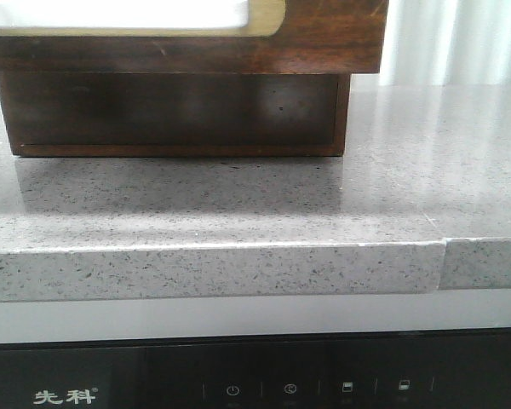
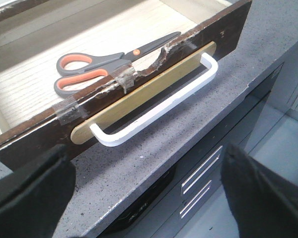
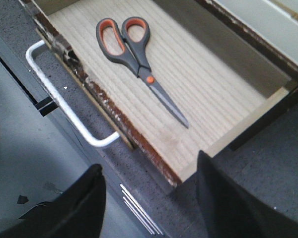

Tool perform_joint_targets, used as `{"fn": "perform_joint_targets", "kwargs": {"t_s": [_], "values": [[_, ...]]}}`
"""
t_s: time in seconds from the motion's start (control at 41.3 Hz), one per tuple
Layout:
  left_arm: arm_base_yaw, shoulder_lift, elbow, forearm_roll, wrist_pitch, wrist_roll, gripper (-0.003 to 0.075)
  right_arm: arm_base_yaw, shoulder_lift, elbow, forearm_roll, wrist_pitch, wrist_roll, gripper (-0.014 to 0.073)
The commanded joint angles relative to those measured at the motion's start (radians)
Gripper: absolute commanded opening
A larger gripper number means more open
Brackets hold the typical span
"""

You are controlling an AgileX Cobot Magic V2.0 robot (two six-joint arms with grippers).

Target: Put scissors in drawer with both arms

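Observation:
The scissors, grey with orange-lined loops, lie flat on the pale floor of the pulled-out drawer. A white bar handle on a tan plate sits on the drawer's dark, chipped front panel. My left gripper hovers open in front of the handle, over the counter edge, with nothing between its fingers. My right gripper is also open and empty, above the drawer's front corner. Neither gripper shows in the front view.
The drawer's cabinet stands on a grey speckled countertop with a seam at the right. Below the counter's front edge are a dark appliance panel and cupboard fronts with metal pulls.

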Motion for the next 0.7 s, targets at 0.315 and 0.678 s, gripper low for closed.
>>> {"fn": "perform_joint_targets", "kwargs": {"t_s": [0.315,0.678], "values": [[-0.006,0.011,-0.034,-0.002,-0.074,-0.007,0.0587,-0.007,-0.401,0.435,-0.041,-0.2,0.106,0.0435],[-0.006,0.011,-0.034,-0.002,-0.074,-0.007,0.0587,-0.007,-0.584,0.591,-0.051,-0.208,0.104,0.0435]]}}
